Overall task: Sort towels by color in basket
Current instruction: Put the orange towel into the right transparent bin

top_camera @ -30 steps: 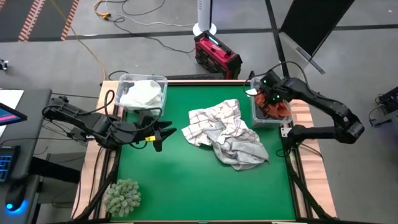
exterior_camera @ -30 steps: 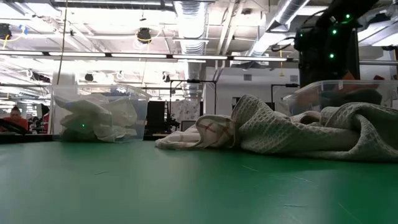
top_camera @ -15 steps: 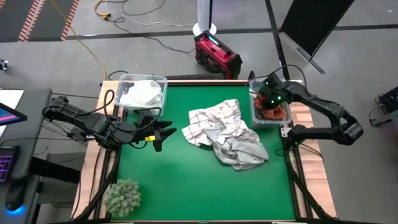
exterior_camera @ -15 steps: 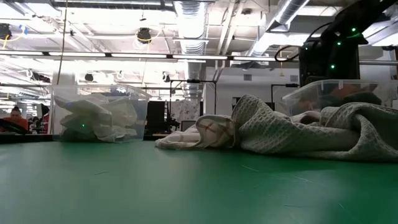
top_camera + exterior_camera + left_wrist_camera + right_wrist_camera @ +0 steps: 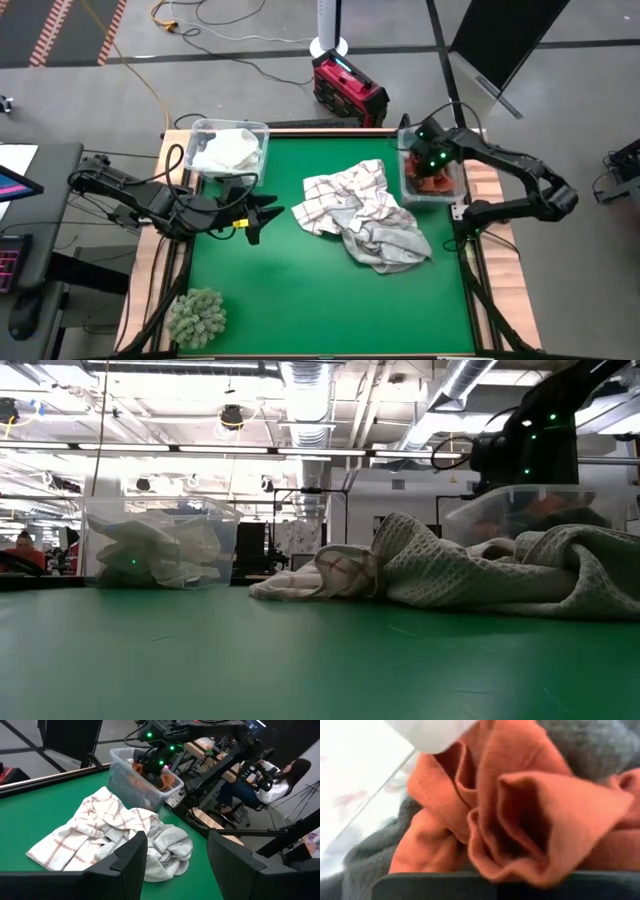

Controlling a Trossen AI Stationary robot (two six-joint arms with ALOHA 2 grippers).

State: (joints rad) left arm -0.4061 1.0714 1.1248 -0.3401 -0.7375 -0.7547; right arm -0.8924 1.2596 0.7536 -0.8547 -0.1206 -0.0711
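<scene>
A heap of grid-checked white and light grey towels (image 5: 365, 215) lies on the green table's middle. The left clear basket (image 5: 230, 148) holds white towels. The right clear basket (image 5: 408, 178) holds dark grey cloth (image 5: 600, 745) and a rust-orange towel (image 5: 171, 779). My right gripper (image 5: 432, 165) points steeply down into this basket, shut on the orange towel. My left gripper (image 5: 265, 213) hovers open to the left of the heap, its fingers (image 5: 132, 855) apart and touching nothing. My right gripper holds the rust-orange towel by a bunch of folds (image 5: 520, 845), several layers together, right at its fingers (image 5: 470, 887). It comes from above, pointing steeply down. The towel's lower part lies slack on the dark grey cloth inside the right basket.
A fuzzy grey-green clump (image 5: 197, 315) sits at the table's near left corner. A red device (image 5: 348, 88) stands on the floor beyond the far edge. A seated person (image 5: 280, 780) is behind the right side. Bare green surface lies near the front edge.
My right gripper has gone down into the right basket and tipped to point more steeply downward, still shut on the rust-orange towel, which has sunk with it onto the cloth in the basket.
</scene>
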